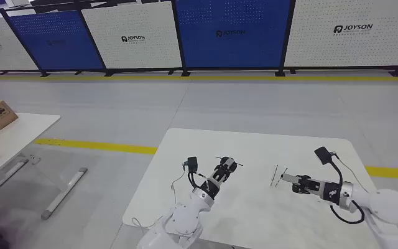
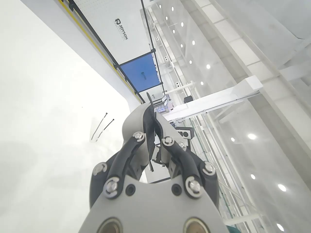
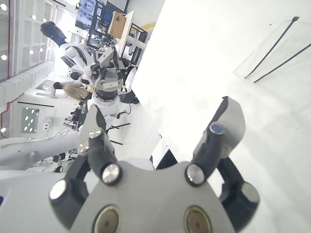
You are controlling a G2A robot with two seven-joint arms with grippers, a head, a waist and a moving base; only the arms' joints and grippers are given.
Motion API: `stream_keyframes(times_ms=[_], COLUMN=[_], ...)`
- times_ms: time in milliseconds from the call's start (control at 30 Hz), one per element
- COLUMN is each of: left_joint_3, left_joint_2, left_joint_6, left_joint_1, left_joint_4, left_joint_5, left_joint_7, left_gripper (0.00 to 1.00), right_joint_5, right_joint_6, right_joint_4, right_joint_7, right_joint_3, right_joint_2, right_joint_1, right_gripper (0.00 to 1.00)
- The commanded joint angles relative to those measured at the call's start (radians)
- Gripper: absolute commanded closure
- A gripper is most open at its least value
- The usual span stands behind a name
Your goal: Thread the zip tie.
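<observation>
The white table (image 1: 261, 211) is laid out whole from above, where the left gripper (image 1: 225, 165) is seen over its left half, and up close its fingers (image 2: 136, 122) are pressed shut on a black zip tie (image 2: 149, 99). The right gripper (image 3: 159, 104) is shown spread wide and empty, near a clear sheet (image 3: 255, 56) on which two loose zip ties (image 3: 270, 48) are laid side by side.

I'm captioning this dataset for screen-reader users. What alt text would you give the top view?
Two robot arms reach over a white table: the left gripper is shut on a thin black zip tie that sticks out sideways from its fingertips. The right gripper is open, right beside two more zip ties lying on the tabletop.
</observation>
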Motion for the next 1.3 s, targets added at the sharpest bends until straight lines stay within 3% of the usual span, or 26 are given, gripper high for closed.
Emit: stream_keyframes(times_ms=[0, 933, 1033, 1100, 1267], left_joint_3=[0.0, 0.0, 0.0, 0.0, 0.0], left_joint_2=[0.0, 0.0, 0.0, 0.0, 0.0], left_joint_6=[-0.001, -0.001, -0.001, -0.001, -0.001], left_joint_1=[0.0, 0.0, 0.0, 0.0, 0.0], left_joint_4=[-0.001, -0.001, -0.001, -0.001, -0.001], left_joint_5=[0.0, 0.0, 0.0, 0.0, 0.0], left_joint_7=[0.0, 0.0, 0.0, 0.0, 0.0], left_gripper=[1.0, 1.0, 1.0, 1.0, 1.0], right_joint_5=[0.0, -0.003, -0.056, -0.123, -0.282], right_joint_6=[0.0, 0.004, 0.068, 0.14, 0.36], right_joint_4=[0.0, -0.002, -0.059, -0.098, -0.138], right_joint_7=[0.0, -0.017, -0.036, -0.02, 0.007], right_joint_3=[0.0, 0.001, -0.001, -0.013, -0.134], right_joint_2=[0.0, -0.001, 0.001, 0.002, -0.017], right_joint_1=[0.0, -0.003, 0.001, 0.023, 0.136], right_gripper=[0.0, 0.0, 0.0, 0.0, 0.0])
